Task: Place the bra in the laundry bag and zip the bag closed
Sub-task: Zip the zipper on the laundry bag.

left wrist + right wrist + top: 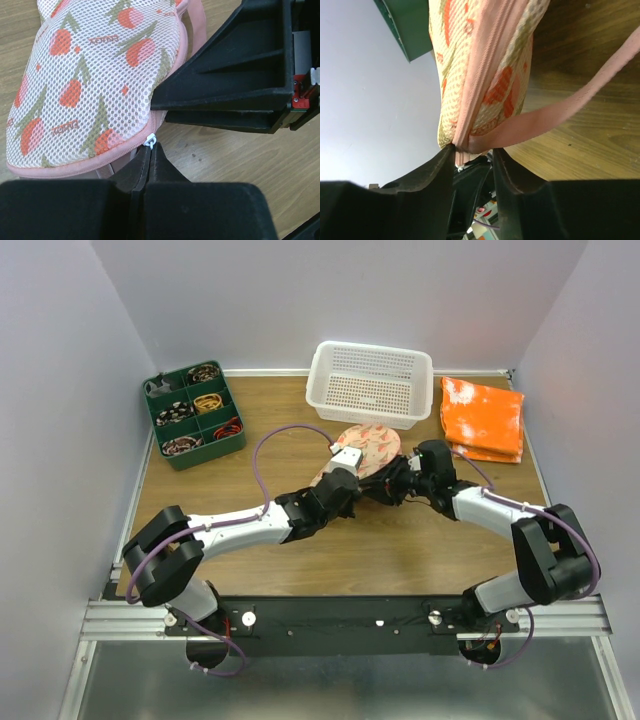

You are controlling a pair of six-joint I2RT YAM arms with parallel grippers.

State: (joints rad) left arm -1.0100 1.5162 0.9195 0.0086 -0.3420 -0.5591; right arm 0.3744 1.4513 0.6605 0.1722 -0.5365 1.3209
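Bean-shaped pale pink mesh laundry bag (366, 446) with fruit print, lying on wooden table (400, 540) beside perforated white basket (370, 380), left claw (149, 150) pressed together on white zipper pull (150, 141), right claw (473, 155) pinching padded rim seam.

**Clearance around the bag, mid-table**

Centre of the top view is crowded. The left gripper (348, 462), pinched on the zipper pull (150, 141), and the right gripper (392, 480), clamped on the bag's near end, sit almost against each other at the laundry bag (368, 445).

In the left wrist view the right gripper's black body fills the upper right, hard against the bag's side, with no gap there.

The bag's far end lies just beside the white basket (370, 380), so access from the top of the frame is narrow.

A loose pink strap (560, 111) trails across the wood.

The orange cloth (483, 418) occupies the upper right and the green tray (192, 415) the upper left.

Open table (400, 560): between the tray and the bag, and the lower strip in front of both forearms.
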